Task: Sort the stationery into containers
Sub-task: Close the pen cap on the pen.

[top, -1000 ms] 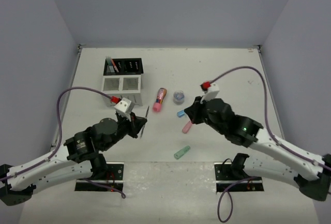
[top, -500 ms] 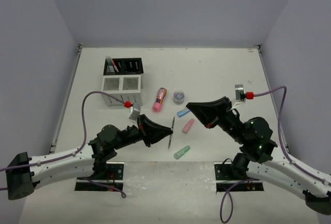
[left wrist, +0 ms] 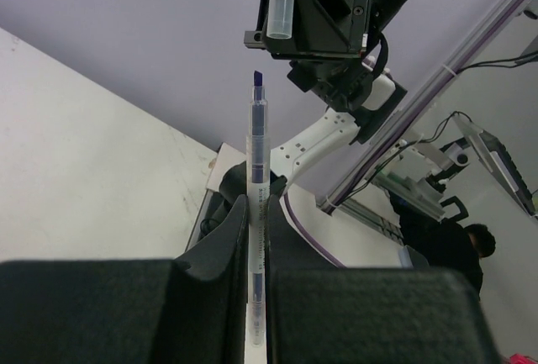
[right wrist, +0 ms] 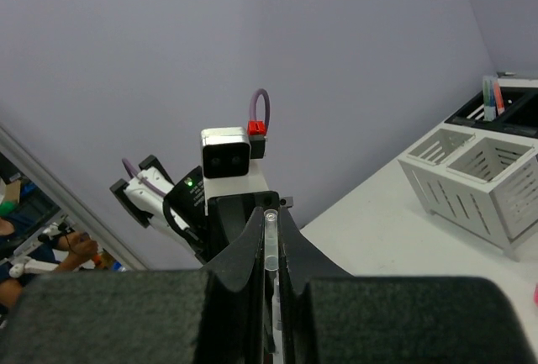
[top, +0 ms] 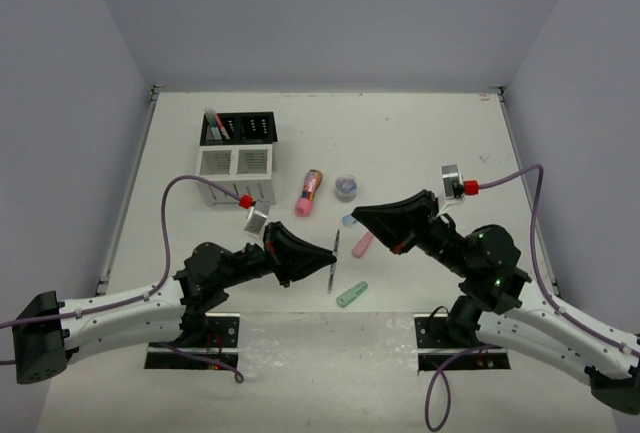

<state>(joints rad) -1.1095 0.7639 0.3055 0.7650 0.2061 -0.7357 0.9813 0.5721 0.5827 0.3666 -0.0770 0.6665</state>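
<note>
The organiser stands at the far left, with the black slotted rack (top: pixel 240 129) behind and the white slatted box (top: pixel 236 161) joined in front. A few pens (top: pixel 215 119) stand upright in the rack's far-left corner. Just right of the organiser lie a pink patterned tube (top: pixel 309 193) and a grey-blue roll (top: pixel 346 187). Nearer, a pink capsule (top: pixel 362 245) and a green capsule (top: pixel 351 294) lie flat. The left gripper (top: pixel 332 257) pinches an uncapped grey pen (top: pixel 331 275), and the right gripper (top: pixel 356 216) pinches a clear bluish cap (top: pixel 348 220).

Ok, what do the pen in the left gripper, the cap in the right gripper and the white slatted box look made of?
The pen: clear glossy plastic, it seems; a dark core shows through the barrel. The cap: translucent plastic, likely; light passes through it. The white slatted box: matte white, thin flat slats; painted metal or plastic, cannot tell which.
</note>
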